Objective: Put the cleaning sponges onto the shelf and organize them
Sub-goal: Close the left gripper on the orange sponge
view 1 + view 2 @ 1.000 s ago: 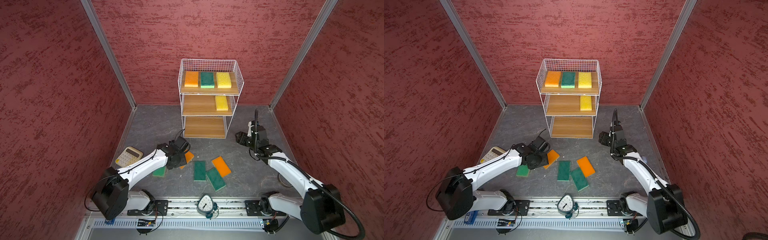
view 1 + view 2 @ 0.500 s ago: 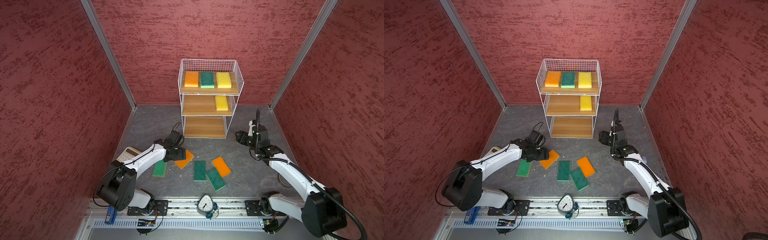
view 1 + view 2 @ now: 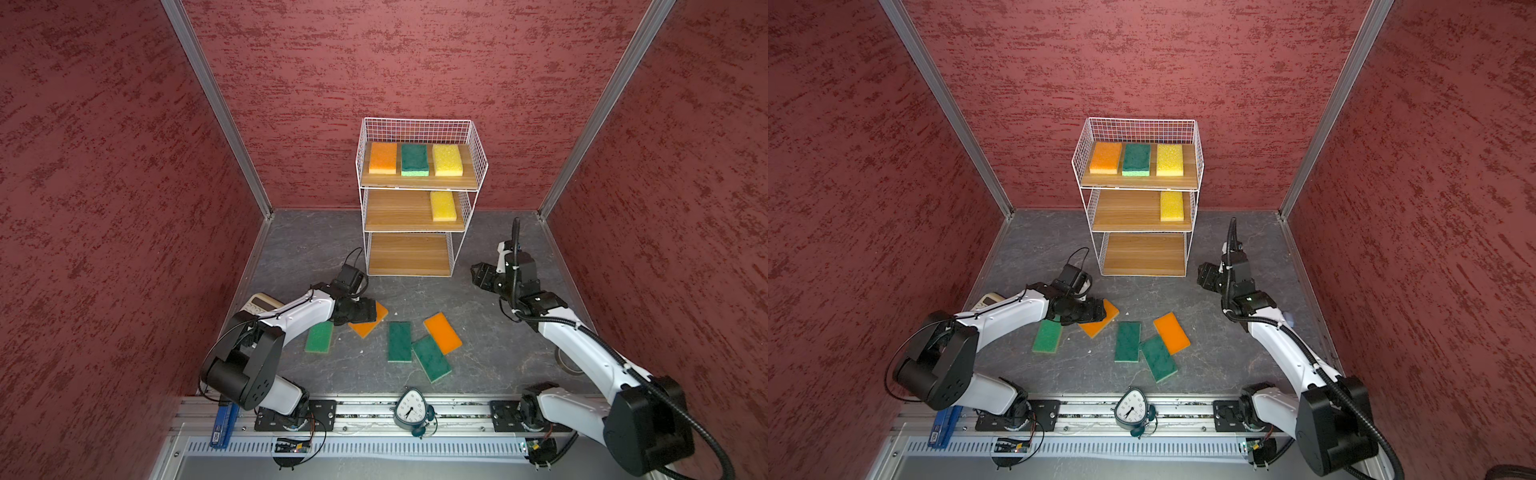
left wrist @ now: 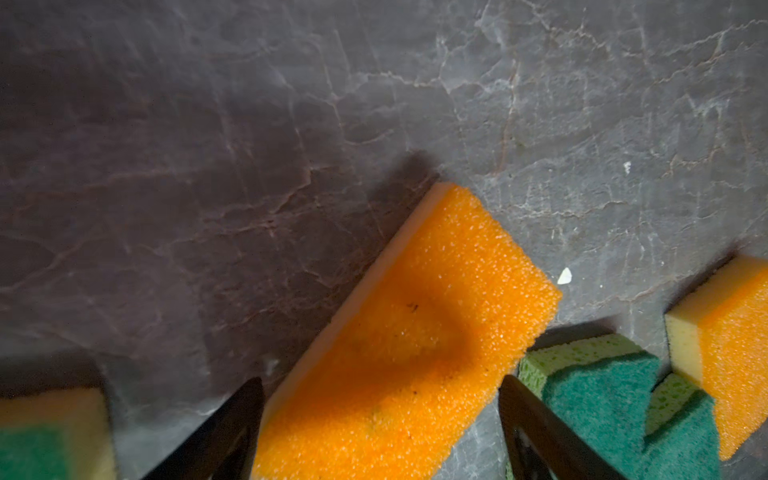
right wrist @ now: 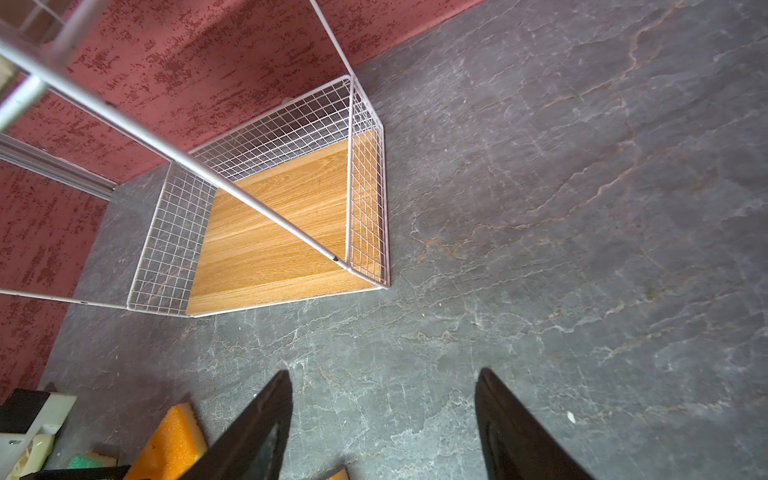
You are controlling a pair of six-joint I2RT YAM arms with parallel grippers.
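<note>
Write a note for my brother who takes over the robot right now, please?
Left end effector: open around a flat rectangular orange foam sponge on the grey floor.
Right end effector: open, empty, by the white wire shelf with wooden boards.
Done: orange sponge, green sponge, yellow sponge on top; second yellow sponge in the middle.
To do: that floor sponge, another orange sponge, three green sponges.

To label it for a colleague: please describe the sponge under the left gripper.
From the white wire shelf, look at the floor before its left corner. An orange sponge lies there under the open left gripper; the second orange sponge lies uncovered further right.
</note>
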